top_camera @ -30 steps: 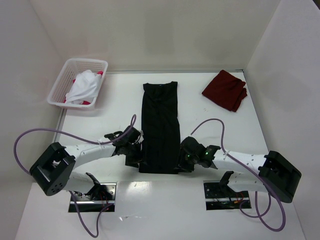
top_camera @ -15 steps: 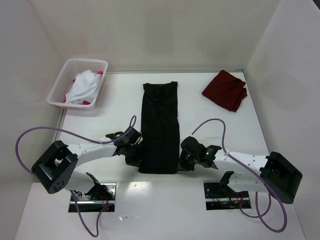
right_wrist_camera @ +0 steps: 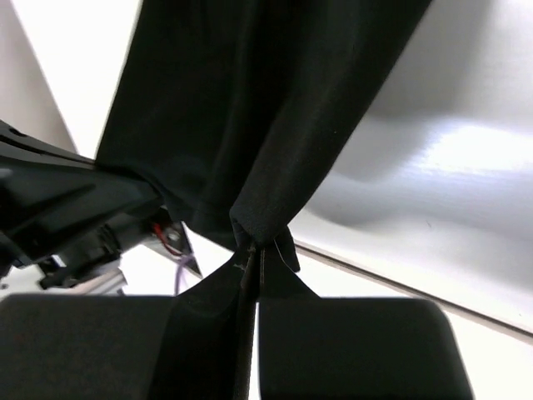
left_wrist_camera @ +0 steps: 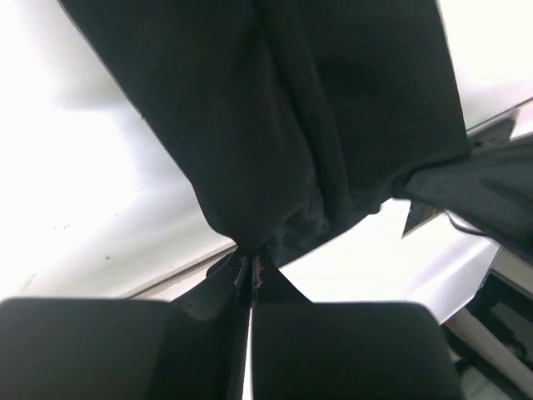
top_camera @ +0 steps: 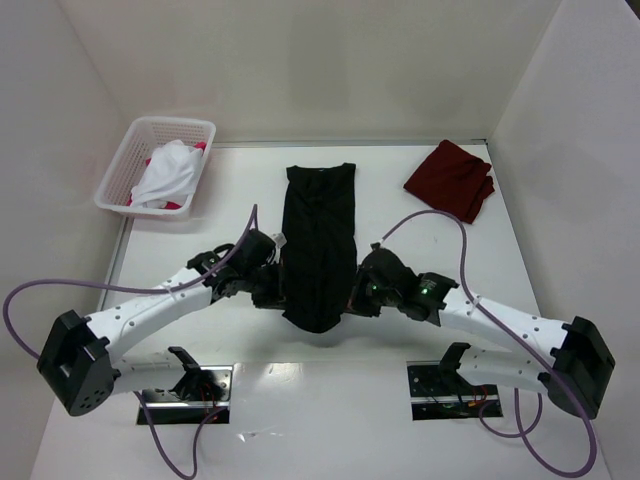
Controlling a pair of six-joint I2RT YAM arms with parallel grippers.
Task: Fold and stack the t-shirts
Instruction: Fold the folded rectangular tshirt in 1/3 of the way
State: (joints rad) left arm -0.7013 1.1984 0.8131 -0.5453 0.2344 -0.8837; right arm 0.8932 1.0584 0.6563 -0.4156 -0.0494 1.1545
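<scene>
A black t-shirt (top_camera: 320, 235), folded into a long strip, lies down the middle of the table with its collar at the far end. Its near end is lifted off the table and sags between the two grippers. My left gripper (top_camera: 277, 287) is shut on the near left corner of the black t-shirt (left_wrist_camera: 275, 125). My right gripper (top_camera: 358, 295) is shut on the near right corner (right_wrist_camera: 266, 117). A dark maroon t-shirt (top_camera: 451, 180) lies folded at the far right. White and pink-red shirts (top_camera: 168, 175) sit in the basket.
A white plastic lattice basket (top_camera: 200, 131) stands at the far left of the table. White walls close in the table at the back and on both sides. Purple cables loop from both arms over the near part of the table.
Both grippers closed on the black t-shirt's near corners and moved away from the arm bases, raising that end off the table. The hem now sags between them.
</scene>
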